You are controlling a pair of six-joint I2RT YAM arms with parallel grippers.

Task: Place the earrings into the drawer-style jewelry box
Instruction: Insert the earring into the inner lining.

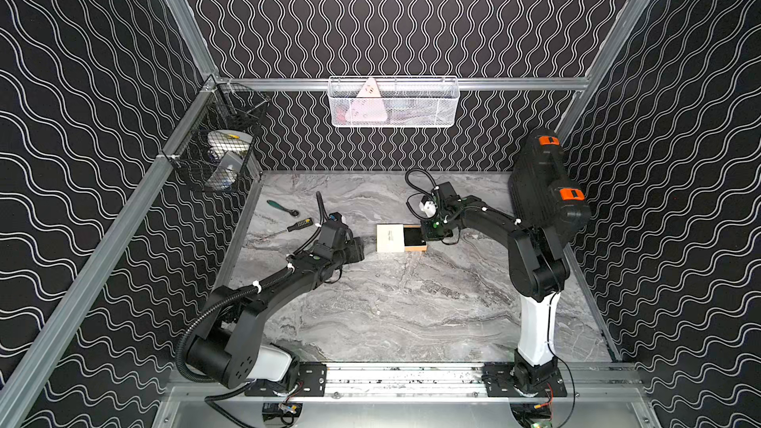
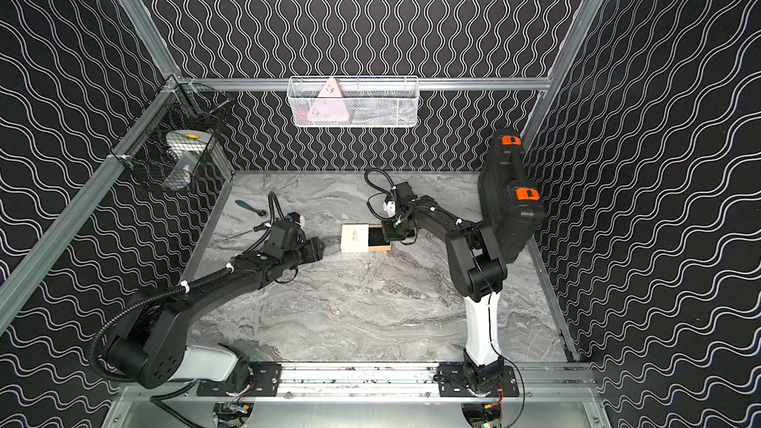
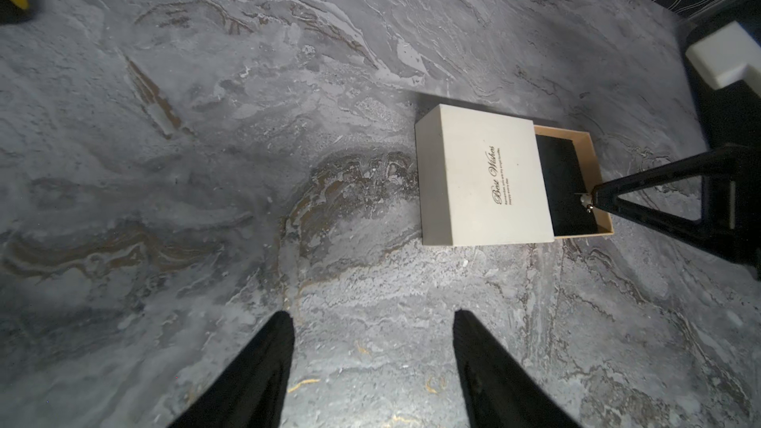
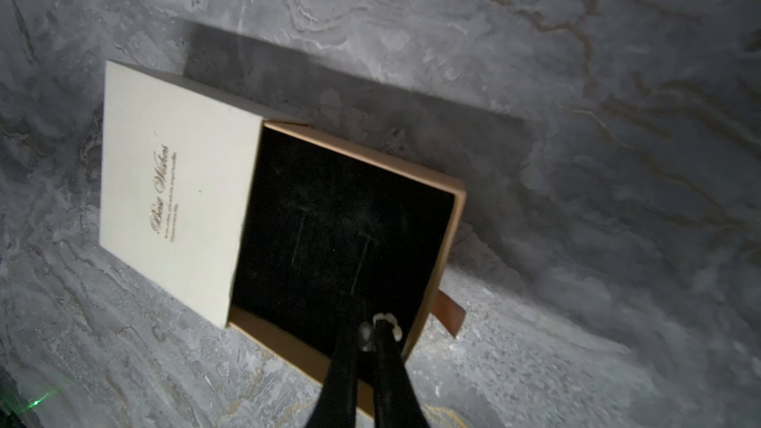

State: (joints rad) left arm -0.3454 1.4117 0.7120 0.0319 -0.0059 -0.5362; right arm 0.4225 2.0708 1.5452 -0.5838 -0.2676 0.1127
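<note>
Because the tray (image 4: 337,207) is slid partway out of its cream sleeve (image 4: 177,183), its soft black floor shows and there is room to drop something in. The drawer-style jewelry box (image 1: 391,237) lies flat on the gray table (image 1: 391,314), near the middle of the frame in both top views. The open end of the tray points to the right side of the frame, toward the arm that reaches for it.

The right gripper (image 4: 372,333) hangs over the near edge of the tray. Its tips are squeezed together on a tiny white earring (image 4: 389,323), so the small thing cannot fall before it is over the black floor. I think the drop is close, but the earring is not yet let go. I cannot see a second earring anywhere.

The left gripper (image 3: 372,317) sits left of the box in the top views, apart from it. Its fingers (image 3: 284,323) are spread wide with nothing between them. It looks like it waits out of the way.

The little brown pull tab (image 4: 449,314) sticks out from the end of the tray. It is likely there for sliding the drawer.
</note>
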